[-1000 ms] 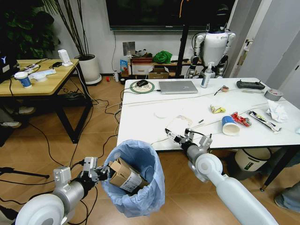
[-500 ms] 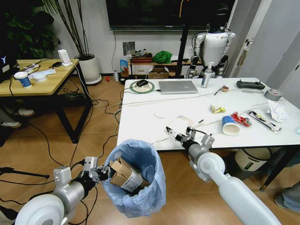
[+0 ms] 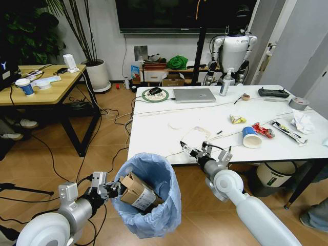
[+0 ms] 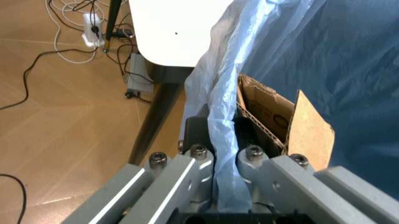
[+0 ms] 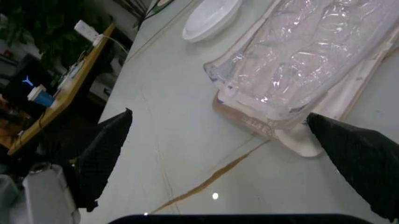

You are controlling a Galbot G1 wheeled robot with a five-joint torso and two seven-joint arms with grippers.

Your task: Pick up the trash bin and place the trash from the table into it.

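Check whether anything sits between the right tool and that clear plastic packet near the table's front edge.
Nothing visible does. The right tool is open, aimed at the clear plastic packet, with only bare table between them.

Office / robotics lab space. Evidence: big wall-mounted screen (image 3: 179, 15) at back, white humanoid robot (image 3: 234, 51) parked upright beneath it, low shelf (image 3: 169, 72) w/ boxes & a green bag. White table (image 3: 154, 128) carries a silver laptop (image 3: 194, 95), mouse on a round pad (image 3: 155, 94), a controller (image 3: 273, 93), tape roll (image 3: 299, 103). Wood-topped desk (image 3: 38, 92) to the left w/ paper cup & gadgets. Potted plants (image 3: 77, 31) in corner, cables & a power strip (image 4: 95, 29) loose over wood-look floor.
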